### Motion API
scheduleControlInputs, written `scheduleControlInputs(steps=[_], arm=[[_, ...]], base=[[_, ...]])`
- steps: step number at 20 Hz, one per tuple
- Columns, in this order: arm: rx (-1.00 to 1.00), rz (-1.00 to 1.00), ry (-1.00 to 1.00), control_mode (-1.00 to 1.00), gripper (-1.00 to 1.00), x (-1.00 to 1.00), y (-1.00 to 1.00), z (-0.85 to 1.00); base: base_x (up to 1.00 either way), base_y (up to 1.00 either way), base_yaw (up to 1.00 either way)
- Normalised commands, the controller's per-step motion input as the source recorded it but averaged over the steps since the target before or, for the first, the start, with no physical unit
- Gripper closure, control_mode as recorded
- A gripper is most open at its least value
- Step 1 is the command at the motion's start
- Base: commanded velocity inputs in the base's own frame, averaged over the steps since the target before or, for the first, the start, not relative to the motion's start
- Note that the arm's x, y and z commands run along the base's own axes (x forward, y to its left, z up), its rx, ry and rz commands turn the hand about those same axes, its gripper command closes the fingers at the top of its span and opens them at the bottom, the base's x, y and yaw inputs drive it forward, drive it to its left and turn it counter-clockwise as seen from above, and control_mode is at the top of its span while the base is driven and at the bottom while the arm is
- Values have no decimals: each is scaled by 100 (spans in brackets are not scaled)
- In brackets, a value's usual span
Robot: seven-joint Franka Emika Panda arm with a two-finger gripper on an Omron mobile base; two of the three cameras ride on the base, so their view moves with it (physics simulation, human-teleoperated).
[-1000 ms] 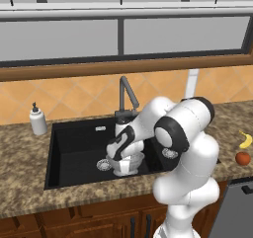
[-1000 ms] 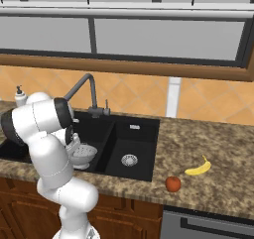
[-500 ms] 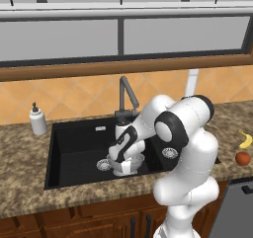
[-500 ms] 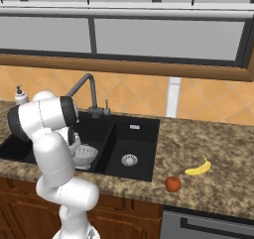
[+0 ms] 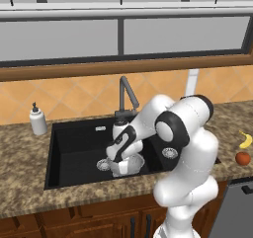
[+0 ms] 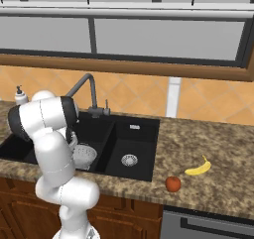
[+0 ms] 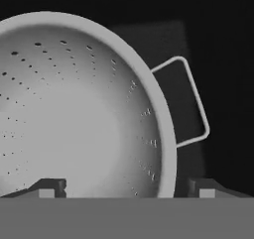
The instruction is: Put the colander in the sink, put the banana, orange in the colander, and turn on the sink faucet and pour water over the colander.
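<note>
The silvery colander (image 7: 74,109) is dropping into the black sink's (image 5: 74,148) larger basin, beside the round drain. My gripper (image 7: 126,187) hovers over its rim, open, with one fingertip inside the bowl and the other outside near a wire handle, neither touching it. From the base views, the colander (image 5: 130,165) (image 6: 85,154) is under my hand (image 5: 118,155). The banana (image 5: 245,139) (image 6: 198,167) and the orange (image 5: 242,158) (image 6: 172,184) lie on the counter right of the sink. The dark gooseneck faucet (image 5: 124,91) (image 6: 84,87) stands behind the basins.
A white soap dispenser (image 5: 37,120) (image 6: 20,95) stands on the granite counter left of the sink. The smaller basin (image 6: 130,144) lies right of the colander. A tiled backsplash and a window run behind. A dishwasher front (image 6: 208,225) sits below the counter at right.
The jaws have gone from shut on the colander's rim to wide open, letting it go. The colander is now dropping into the basin; the arm has barely moved.
</note>
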Motion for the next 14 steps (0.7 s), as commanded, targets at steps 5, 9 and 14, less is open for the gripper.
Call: scheduleControlInputs(steps=[5,9,14], arm=[[0,-7,1,-100,-100,-17,45,29],[-1,0,0,-100,-100,-14,16,58],[-7,11,0,-100,-100,-34,3,69]], base=[[0,0,0],[0,0,0],[0,0,0]])
